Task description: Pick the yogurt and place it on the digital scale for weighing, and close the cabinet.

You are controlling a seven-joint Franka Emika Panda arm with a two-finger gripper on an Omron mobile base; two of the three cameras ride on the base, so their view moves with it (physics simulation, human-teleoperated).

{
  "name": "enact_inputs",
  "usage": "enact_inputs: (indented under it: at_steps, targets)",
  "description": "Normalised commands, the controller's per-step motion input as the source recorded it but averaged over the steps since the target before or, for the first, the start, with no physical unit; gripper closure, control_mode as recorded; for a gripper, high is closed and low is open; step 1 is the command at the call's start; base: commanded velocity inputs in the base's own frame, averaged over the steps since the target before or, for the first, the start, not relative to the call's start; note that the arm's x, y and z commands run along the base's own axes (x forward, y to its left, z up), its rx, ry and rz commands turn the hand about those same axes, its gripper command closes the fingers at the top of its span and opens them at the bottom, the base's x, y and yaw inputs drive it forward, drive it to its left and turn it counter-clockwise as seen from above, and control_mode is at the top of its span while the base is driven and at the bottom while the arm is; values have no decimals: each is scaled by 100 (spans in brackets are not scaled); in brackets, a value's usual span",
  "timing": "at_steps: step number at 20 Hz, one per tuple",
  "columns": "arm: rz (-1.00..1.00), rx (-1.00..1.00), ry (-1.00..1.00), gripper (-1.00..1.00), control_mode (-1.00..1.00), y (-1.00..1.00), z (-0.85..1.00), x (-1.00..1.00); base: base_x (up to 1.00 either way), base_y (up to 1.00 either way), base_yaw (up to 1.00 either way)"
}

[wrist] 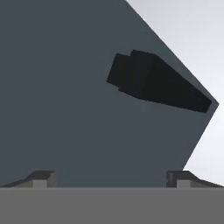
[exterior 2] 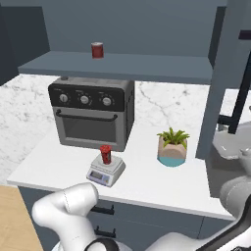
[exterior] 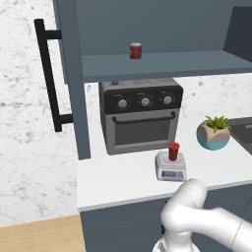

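Dark red with a brighter top, the yogurt (exterior: 173,151) stands upright on the platform of the digital scale (exterior: 171,168), whose little display faces the front edge of the white bench (exterior: 118,182). Behind the scale sits a grey toaster oven (exterior: 141,114) with three knobs, and to the right of the scale a small plant in a pale and teal pot (exterior: 213,134). Above, the cabinet (exterior: 162,63) is open: its slate door (exterior: 73,78) swings out at the left with a long black bar handle (exterior: 48,74), and a red can (exterior: 136,50) stands on the shelf inside. In the hand view the hand (wrist: 112,177) faces a slate door panel up close, a black handle mount (wrist: 157,82) ahead of it; its two fingertips (wrist: 41,178) stand wide apart and hold nothing.
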Motion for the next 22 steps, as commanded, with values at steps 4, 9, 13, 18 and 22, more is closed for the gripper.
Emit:
enact_inputs:
  at_steps: [4,9,13,18,22]
  targets:
    - [0,-24,-7,-100,-100,74,100,-16,0,0,0]
    - [-1,-17,0,-100,-100,62,97,0,0,0,0]
    - [-10,-9,11,-100,-100,94,58,6,0,0,0]
    - [-20,-2,33,-100,-100,97,-24,67,0,0,0]
    - [-29,-6,48,-100,-100,76,-83,100,0,0,0]
